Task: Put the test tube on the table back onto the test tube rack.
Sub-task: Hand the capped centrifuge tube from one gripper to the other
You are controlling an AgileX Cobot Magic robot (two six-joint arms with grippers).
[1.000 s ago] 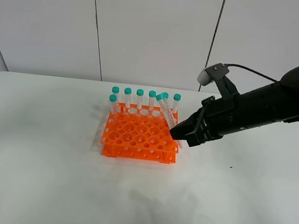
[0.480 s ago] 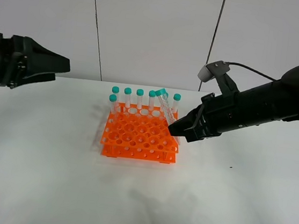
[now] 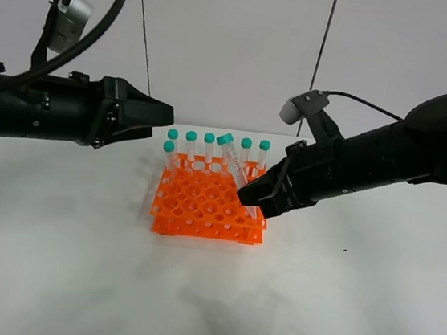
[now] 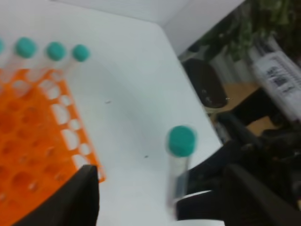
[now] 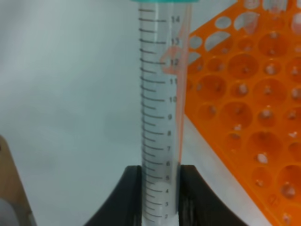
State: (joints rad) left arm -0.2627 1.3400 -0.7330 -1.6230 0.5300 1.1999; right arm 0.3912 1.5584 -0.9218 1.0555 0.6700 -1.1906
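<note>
At the right edge of the test tube rack (image 3: 207, 206), the right end effector (image 3: 250, 199) is clamped on the lower part of the test tube (image 3: 234, 169). The tube is held clear of the counter (image 3: 73, 280) and leans, its teal cap uppermost and tipped over the rack towards the back row. The right wrist view shows the end effector (image 5: 160, 186) with its jaws pressed on either side of the tube (image 5: 160, 94) near the lowest graduations. The tip is hidden below them, and the rack (image 5: 244, 94) lies just beside. Other capped tubes (image 3: 189, 147) stand upright in the rack's back row. Over the counter to the left of the rack, the left end effector (image 3: 161, 116) hovers well apart from the tube, jaws spread and holding nothing.
</note>
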